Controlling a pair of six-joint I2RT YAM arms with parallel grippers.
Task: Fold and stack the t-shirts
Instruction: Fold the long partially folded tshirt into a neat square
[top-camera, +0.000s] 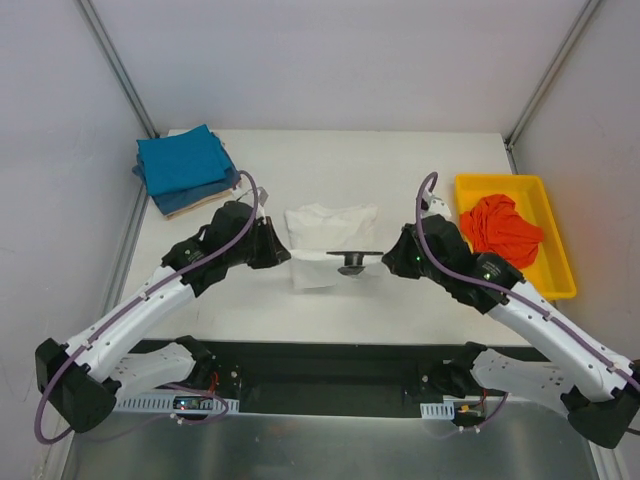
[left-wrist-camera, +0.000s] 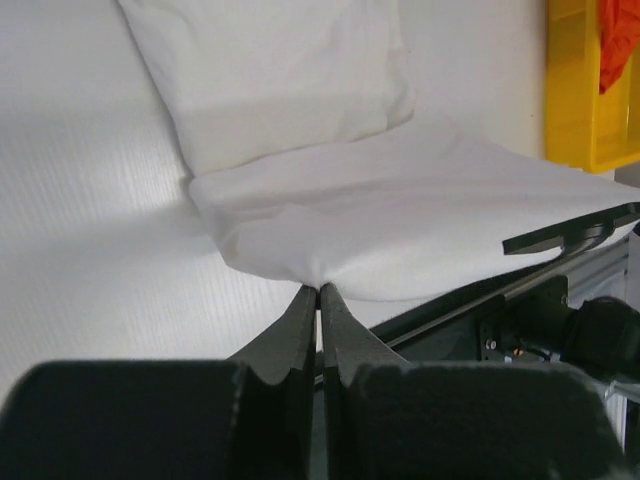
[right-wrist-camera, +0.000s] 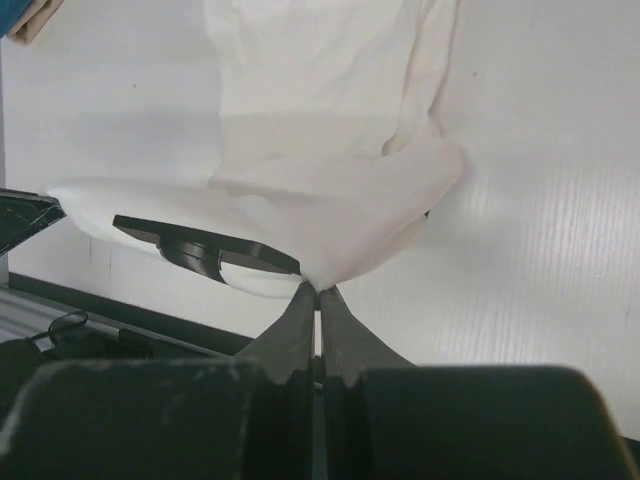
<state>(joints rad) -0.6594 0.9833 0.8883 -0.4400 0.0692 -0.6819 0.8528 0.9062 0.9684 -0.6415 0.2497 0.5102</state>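
While both arms pinch it, the white t-shirt (top-camera: 330, 235) sits mid-counter (top-camera: 400, 160) with its near edge held up a bit. Its left corner is clamped tight in the left pincer (left-wrist-camera: 319, 287), and its right corner in the right pincer (right-wrist-camera: 318, 287). Far left, teal-blue shirts (top-camera: 180, 160) are stacked on a tan one (top-camera: 190, 205). The orange-red shirt (top-camera: 500, 228) is crumpled in the yellow tray (top-camera: 562, 262).

yellow tray (top-camera: 556, 282) at right, white table (top-camera: 340, 160)

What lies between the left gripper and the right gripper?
Only the white t-shirt. The left gripper and the right gripper each pinch an edge of it, which shows best in the wrist views.
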